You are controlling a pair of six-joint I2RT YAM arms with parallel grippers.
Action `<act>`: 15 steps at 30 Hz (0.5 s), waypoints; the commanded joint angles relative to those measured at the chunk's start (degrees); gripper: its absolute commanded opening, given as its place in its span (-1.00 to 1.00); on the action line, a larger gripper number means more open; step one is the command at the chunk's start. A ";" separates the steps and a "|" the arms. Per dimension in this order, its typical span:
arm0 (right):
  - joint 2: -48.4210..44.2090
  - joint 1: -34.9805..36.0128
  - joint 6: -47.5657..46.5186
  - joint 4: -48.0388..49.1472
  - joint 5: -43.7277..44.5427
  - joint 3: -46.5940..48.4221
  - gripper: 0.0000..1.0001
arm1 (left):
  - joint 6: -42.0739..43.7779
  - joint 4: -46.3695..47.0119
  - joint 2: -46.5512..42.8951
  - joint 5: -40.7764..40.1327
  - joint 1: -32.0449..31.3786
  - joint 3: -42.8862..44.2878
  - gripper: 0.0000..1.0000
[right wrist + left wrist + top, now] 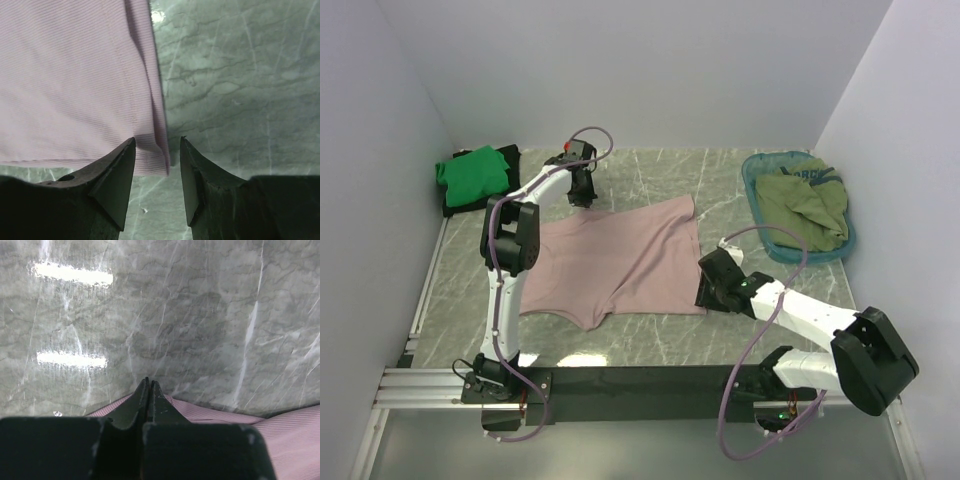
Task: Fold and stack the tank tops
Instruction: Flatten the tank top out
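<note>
This looks like a robotics lab test cell, not a home. Plain pale walls (620, 70) box in a grey-green marble-patterned table (720, 190) on three sides. Two white-and-black jointed robot arms, the left arm (505, 290) and the right arm (800, 315), stand on a black mounting bar (640, 380) fixed to a bare aluminium rail (420, 385), with loose purple cables (735, 400) looping off them. The only household things are a dusty pink cloth tank top (620, 260), a folded green cloth on a black one, and a teal oval basket (757, 215) with an olive-green garment in it.
</note>
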 commanded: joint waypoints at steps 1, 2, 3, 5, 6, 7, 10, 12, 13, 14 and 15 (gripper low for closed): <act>-1.01 1.01 1.47 2.16 0.64 0.33 -0.04 | -0.31 2.44 -0.32 0.29 0.34 1.07 -0.99; -0.66 1.01 1.55 2.51 0.72 0.24 -0.04 | -0.31 2.44 -0.32 0.55 0.34 1.07 -0.99; -0.40 1.10 1.73 2.77 0.72 0.24 -0.04 | -0.40 2.52 -0.23 0.64 0.34 1.07 -0.99; 0.74 1.36 1.82 3.13 0.81 0.06 -0.06 | -0.49 2.52 -0.14 0.55 0.34 1.33 -0.99; 0.92 1.36 1.99 3.13 0.99 -0.11 -0.13 | -0.49 2.52 -0.14 0.46 0.43 1.25 -0.99; 1.10 1.45 2.17 3.30 0.99 -0.37 -0.19 | -0.49 2.52 -0.14 0.29 0.43 1.34 -0.99; -0.12 1.63 2.70 3.48 1.25 -1.25 -0.41 | -0.40 2.52 -0.23 -0.15 0.34 1.42 -0.99; -0.48 1.72 2.96 3.13 1.60 -1.61 -0.56 | -0.49 2.61 -0.14 -0.33 0.43 1.51 -0.99; -0.74 1.72 2.96 2.87 2.13 -1.69 -0.62 | -0.58 2.61 -0.14 -0.42 0.43 1.42 -0.99; -1.18 1.72 3.05 2.43 2.22 -1.96 -0.69 | -0.58 2.70 -0.14 -0.42 0.52 1.42 -0.99; -1.62 1.63 3.31 2.25 2.39 -2.13 -0.83 | -0.58 2.87 -0.14 -0.50 0.52 1.51 -0.99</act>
